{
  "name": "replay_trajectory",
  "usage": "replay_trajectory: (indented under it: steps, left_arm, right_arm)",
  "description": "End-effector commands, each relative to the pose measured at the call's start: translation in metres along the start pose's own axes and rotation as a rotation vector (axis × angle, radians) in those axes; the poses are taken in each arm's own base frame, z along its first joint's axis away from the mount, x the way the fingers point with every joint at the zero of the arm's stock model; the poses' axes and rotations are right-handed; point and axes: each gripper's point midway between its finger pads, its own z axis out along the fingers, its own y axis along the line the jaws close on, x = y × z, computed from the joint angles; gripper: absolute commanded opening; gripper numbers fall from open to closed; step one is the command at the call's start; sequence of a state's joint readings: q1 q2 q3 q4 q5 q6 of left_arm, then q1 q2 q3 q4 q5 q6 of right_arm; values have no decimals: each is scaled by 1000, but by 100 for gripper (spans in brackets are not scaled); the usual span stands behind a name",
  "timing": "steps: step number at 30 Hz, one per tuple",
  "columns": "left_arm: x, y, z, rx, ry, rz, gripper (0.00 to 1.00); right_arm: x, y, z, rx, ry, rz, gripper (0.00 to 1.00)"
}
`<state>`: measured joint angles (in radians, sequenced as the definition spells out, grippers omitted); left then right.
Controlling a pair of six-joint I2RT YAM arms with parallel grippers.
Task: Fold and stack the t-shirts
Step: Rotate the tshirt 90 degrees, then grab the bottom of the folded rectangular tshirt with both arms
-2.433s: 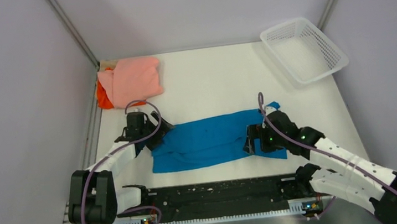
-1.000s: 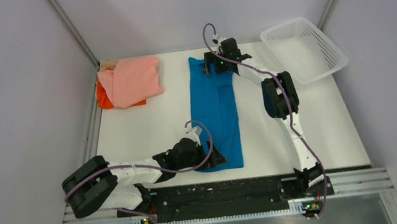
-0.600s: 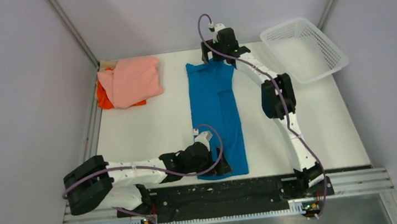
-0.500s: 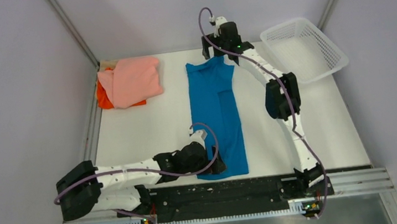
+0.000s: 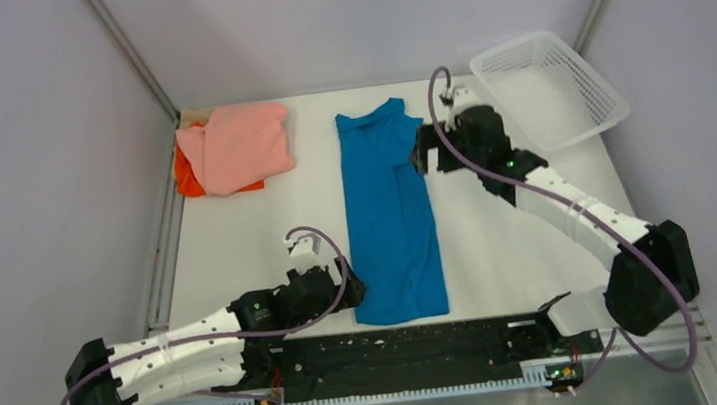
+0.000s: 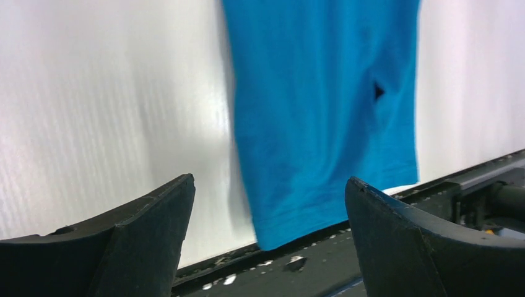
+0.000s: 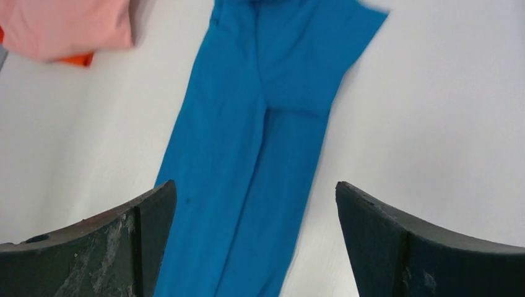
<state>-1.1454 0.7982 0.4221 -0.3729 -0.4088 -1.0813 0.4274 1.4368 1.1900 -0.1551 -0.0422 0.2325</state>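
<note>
The bright blue t-shirt (image 5: 389, 209) lies flat as a long narrow strip down the middle of the table, sleeves folded in, collar end far. It also shows in the left wrist view (image 6: 322, 111) and the right wrist view (image 7: 260, 148). The salmon-pink t-shirt (image 5: 238, 145) lies folded on the orange t-shirt (image 5: 187, 180) at the far left. My left gripper (image 5: 349, 292) is open and empty, just left of the blue shirt's near hem. My right gripper (image 5: 421, 151) is open and empty, just right of the shirt's far end.
A white mesh basket (image 5: 549, 87) stands at the far right corner. A black rail (image 5: 400, 349) runs along the table's near edge, just below the blue shirt's hem. Grey walls close in the left, right and far sides.
Both grippers have let go of the blue shirt and drawn back: the left to the left of the near hem, the right nearer and to the right. The shirt now lies flat.
</note>
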Motion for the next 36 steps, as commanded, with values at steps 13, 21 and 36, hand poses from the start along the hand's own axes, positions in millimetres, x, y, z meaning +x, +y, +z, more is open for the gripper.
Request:
replay_trajectory:
  steps: [13,21,36]
  left_arm:
    - [57,23,23,-3,168,-47,48]
    - [71,23,27,-4,226,-64,35]
    - [84,7,23,81,308,-45,0]
  right_arm:
    - [275,51,-137,-143,539,299,80]
    - [332,63,-170,-231,717,305,69]
    - [346,47,-188,-165,785,281,0]
